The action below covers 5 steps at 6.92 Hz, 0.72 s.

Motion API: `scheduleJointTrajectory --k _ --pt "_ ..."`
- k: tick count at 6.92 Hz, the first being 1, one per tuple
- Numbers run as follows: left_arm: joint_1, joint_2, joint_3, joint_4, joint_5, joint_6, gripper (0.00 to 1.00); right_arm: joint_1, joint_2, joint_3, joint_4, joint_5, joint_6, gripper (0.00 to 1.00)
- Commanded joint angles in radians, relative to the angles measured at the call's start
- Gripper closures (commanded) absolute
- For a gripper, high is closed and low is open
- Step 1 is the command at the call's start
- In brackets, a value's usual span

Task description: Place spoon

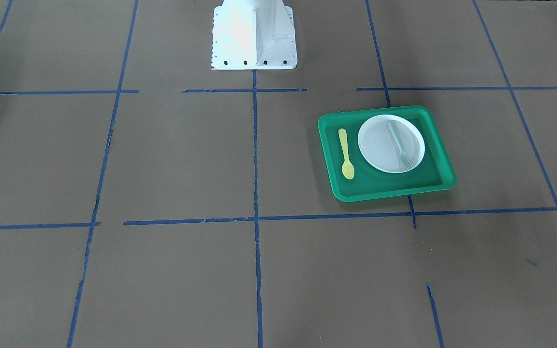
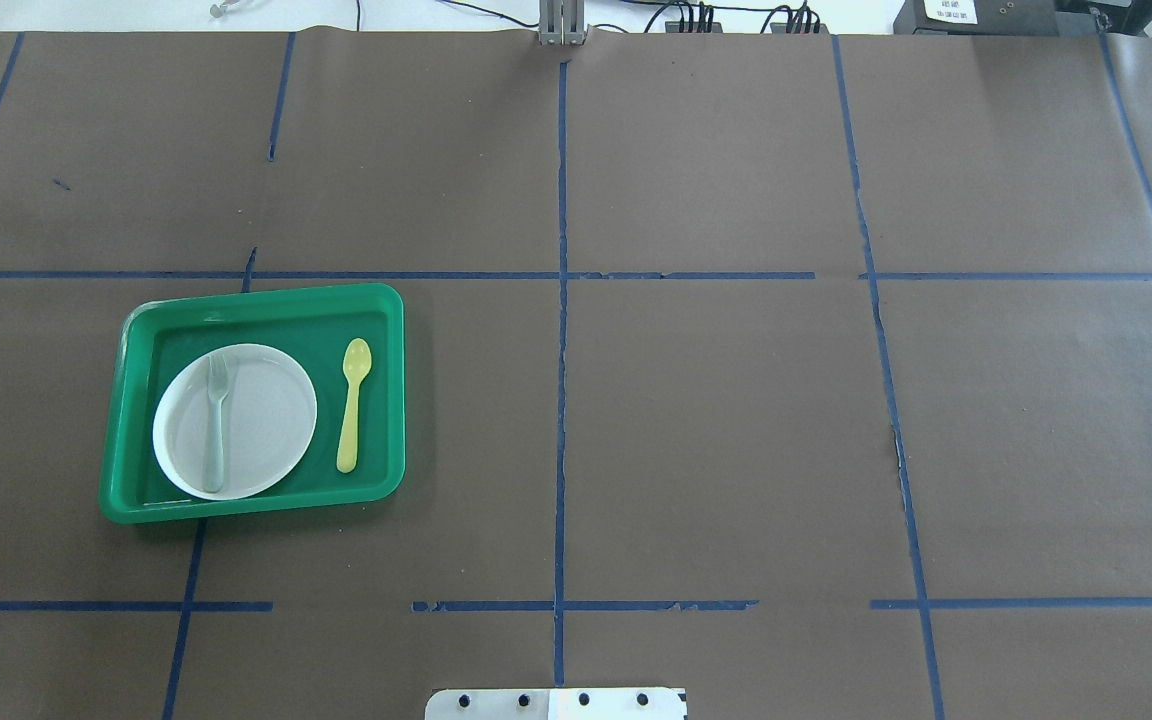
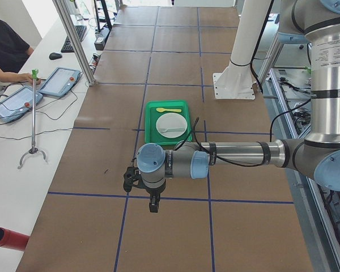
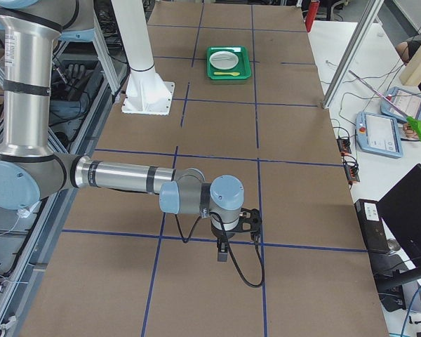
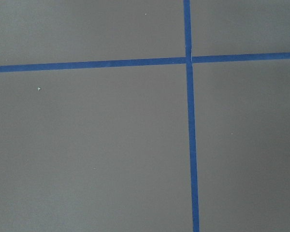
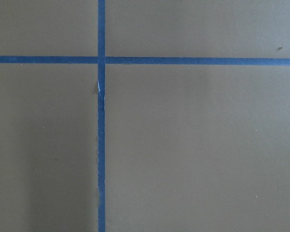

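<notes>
Spoon (image 2: 353,403), yellow. Lies flat on the floor of the green tray (image 2: 266,293), just beside the white plate (image 2: 271,420) but apart from it, on the side toward the table's middle. Points its bowl away from the robot and its handle toward the robot. Touches no gripper.

Fork (image 2: 215,425), pale grey-green. Rests on the plate, in the half away from the spoon, roughly parallel to it, tines away from the robot.

Tray again. Sits on the brown table (image 2: 736,450) in the robot's left half, across a blue tape line (image 2: 561,400).

Left gripper (image 3: 153,207). Hangs pointing down over the table at the end of the near arm in the left side view, well apart from the tray, with nothing visibly in it. Cannot tell whether its jaws are apart or together.

Right gripper (image 4: 222,255). Hangs likewise at the far end of the table from the tray; cannot tell how its jaws stand either.

Show only brown cover and crossing tape, both wrist views.
</notes>
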Motion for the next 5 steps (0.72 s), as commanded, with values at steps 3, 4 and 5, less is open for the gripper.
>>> scheduleJointTrajectory --k 3,4,5 --pt "-0.009 -0.003 -0.001 0.001 0.0 -0.002 0.0 0.0 0.0 0.0 0.002 0.0 0.0 0.0" --pt "-0.016 -0.005 -0.003 0.001 0.002 -0.002 0.0 0.0 0.0 0.0 0.0 0.0 0.0 0.0" --pt "-0.016 -0.006 -0.004 0.001 0.002 -0.002 0.0 0.0 0.0 0.0 0.0 0.0 0.0 0.0"
